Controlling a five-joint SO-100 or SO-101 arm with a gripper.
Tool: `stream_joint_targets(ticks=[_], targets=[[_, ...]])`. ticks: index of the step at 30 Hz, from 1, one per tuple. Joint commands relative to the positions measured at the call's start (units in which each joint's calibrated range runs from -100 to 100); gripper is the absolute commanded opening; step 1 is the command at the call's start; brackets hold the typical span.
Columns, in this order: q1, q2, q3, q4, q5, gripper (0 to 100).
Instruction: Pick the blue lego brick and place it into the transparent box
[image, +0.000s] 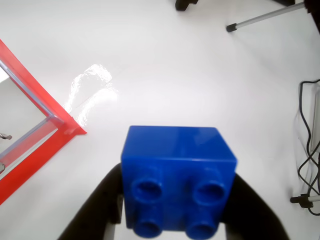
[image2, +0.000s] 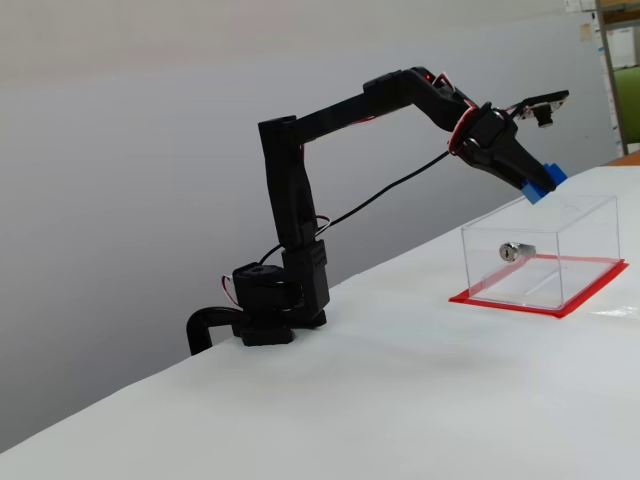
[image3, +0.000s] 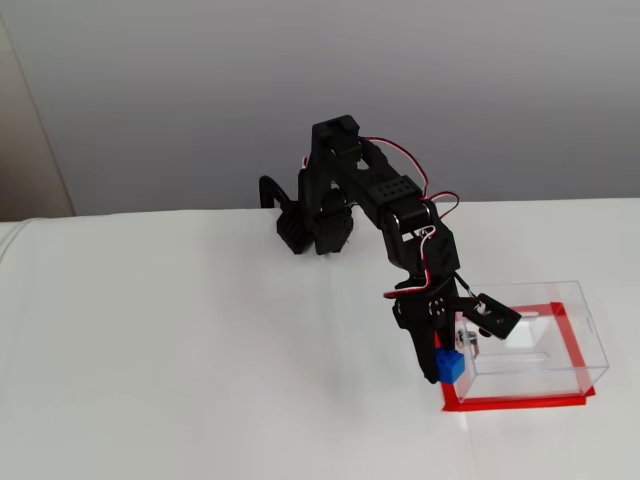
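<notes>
My gripper (image: 175, 220) is shut on the blue lego brick (image: 177, 180), whose round studs face the wrist camera. Both fixed views show the brick (image2: 541, 183) held in the air, at the gripper tip (image3: 447, 368). The transparent box (image2: 540, 252) with its red base edge stands on the white table, a small silver lock (image2: 511, 251) on its side. In one fixed view the brick (image3: 450, 367) hangs beside the box's left wall (image3: 530, 345). In the wrist view only a red corner of the box (image: 47, 127) shows at the left, apart from the brick.
The arm's base (image2: 265, 315) is clamped at the table's far edge. In the wrist view, a tripod leg (image: 265, 17) lies at the top right and black cables (image: 307, 150) at the right edge.
</notes>
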Motion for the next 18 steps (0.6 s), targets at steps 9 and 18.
stream_joint_targets(ticks=[9, 18], targets=[[-4.2, -7.4, -3.2, -1.1, -0.3, 8], [-19.5, -6.8, -3.2, -1.1, -0.3, 8]])
